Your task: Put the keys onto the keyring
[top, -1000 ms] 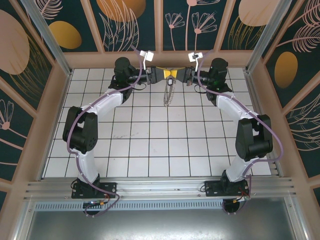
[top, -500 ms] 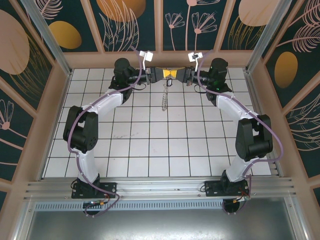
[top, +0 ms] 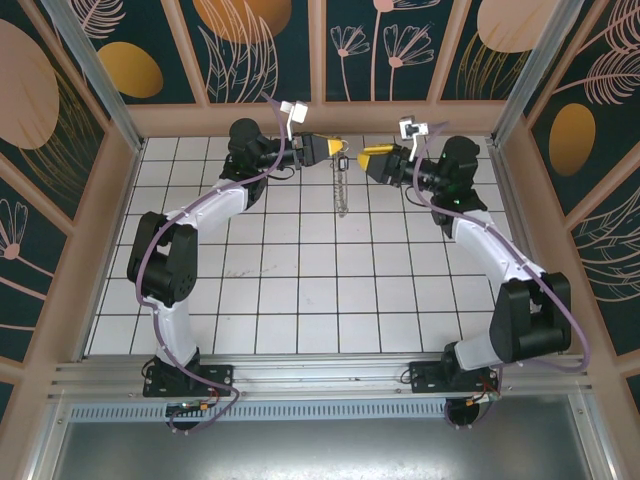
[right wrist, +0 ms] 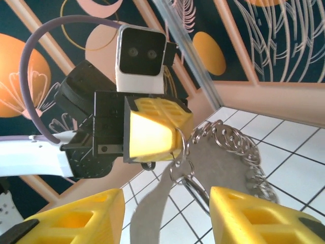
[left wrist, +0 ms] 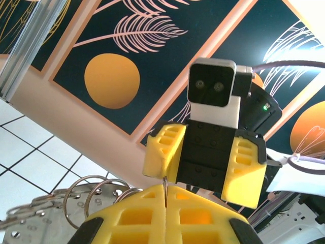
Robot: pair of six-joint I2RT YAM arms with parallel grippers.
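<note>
My left gripper (top: 331, 149) is shut on a thin wire ring of the keyring (top: 343, 190), which hangs below it as a chain-like loop above the far tiles. In the left wrist view the yellow fingertips (left wrist: 152, 201) pinch that wire, with more rings (left wrist: 86, 195) at the left. My right gripper (top: 371, 160) stands open a short way to the right, apart from the ring. In the right wrist view its jaws (right wrist: 166, 203) gape below the keyring (right wrist: 238, 147). A slim dark piece, apparently the key (right wrist: 200, 193), hangs there by a small ring under the held one.
The white tiled floor (top: 300, 290) lies below, walled by wooden frames and patterned panels (top: 260, 50). The far wall is close behind both grippers. Both arms reach to the far middle of the floor.
The right gripper has opened, let go and drawn back to the right. The left gripper has shut on the ring, and the hanging loop has swung under it.
</note>
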